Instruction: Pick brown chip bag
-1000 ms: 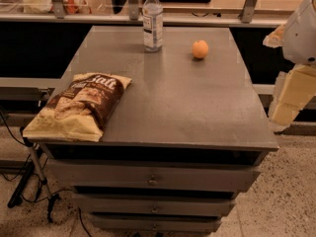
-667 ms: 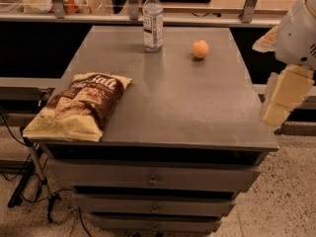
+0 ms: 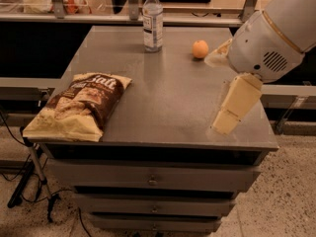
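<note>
1. The brown chip bag [image 3: 79, 107] lies flat, front-left of the water bottle [image 3: 152, 21], on the grey cabinet top [image 3: 168, 98]. Its pale bottom end hangs a little past the front-left corner, and the "Salt" end points back toward the bottle.
2. The water bottle stands upright near the back edge, cap on. It is well apart from the bag.
3. A small orange [image 3: 200, 49] sits just right of the bottle, also toward the back.
4. The gripper [image 3: 216, 95] hangs front-right of the bottle, over the right part of the cabinet top and well apart from the bag. Its two pale fingers [image 3: 237, 105] stand spread apart with nothing between them.
5. My read is that the pick has hardly begun, and the job in hand is the reach across to the bag.
6. To do that well, I'd carry the gripper leftward across the front of the bottle. That keeps it clear of both the bottle and the orange.
7. I'd keep the fingers spread and come down over the plump dark middle of the bag, across its narrow width.
8. A crinkly bag probably gives and slides, so I'd pinch a raised fold firmly rather than press on the flat film.
9. Pushing toward the overhanging corner could tip the bag off the edge.
</note>
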`<state>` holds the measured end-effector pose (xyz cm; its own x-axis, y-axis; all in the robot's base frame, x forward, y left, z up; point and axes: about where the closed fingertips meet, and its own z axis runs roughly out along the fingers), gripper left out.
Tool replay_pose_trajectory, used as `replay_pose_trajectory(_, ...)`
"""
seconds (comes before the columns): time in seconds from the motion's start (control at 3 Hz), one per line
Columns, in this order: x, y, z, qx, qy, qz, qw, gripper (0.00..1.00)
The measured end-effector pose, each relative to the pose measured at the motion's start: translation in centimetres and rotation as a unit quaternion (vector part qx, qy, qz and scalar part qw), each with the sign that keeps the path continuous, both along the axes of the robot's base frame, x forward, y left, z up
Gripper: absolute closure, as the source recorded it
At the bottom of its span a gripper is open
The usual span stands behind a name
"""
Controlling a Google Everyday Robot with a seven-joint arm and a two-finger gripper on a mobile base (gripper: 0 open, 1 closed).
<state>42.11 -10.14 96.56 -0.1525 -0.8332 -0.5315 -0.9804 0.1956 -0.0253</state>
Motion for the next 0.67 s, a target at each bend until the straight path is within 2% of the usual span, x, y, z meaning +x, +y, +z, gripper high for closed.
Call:
replay_pose_trajectory(0.33, 0.02, -0.04, -0.01, -0.001, -0.001, 0.0, 1.0, 0.0)
replay_pose_trajectory(0.67, 0.43, 0.87, -0.7, 0.019, -0.008, -0.011, 0.9997, 0.0)
